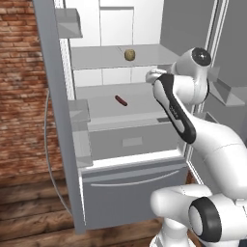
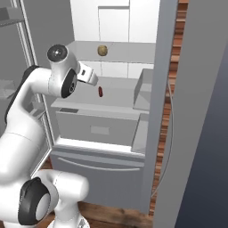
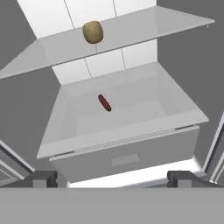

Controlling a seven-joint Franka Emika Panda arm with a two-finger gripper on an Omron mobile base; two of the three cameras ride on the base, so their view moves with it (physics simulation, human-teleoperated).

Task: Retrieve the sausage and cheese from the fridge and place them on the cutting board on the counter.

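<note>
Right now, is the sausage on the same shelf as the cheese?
No, the sausage lies one shelf below the cheese.

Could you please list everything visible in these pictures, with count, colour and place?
Small round yellowish-tan cheese: one, on the upper grey shelf.
Slim dark red-brown sausage: one, on the lower shelf, above the drawer.
Tall grey stainless fridge: one, doors open, white inside.
Grey drawer: one, below the sausage.
Red brick wall: beside the fridge.
Brown wooden floor: below.
White arm's claw: one, open, empty, in front of the fridge.
</note>
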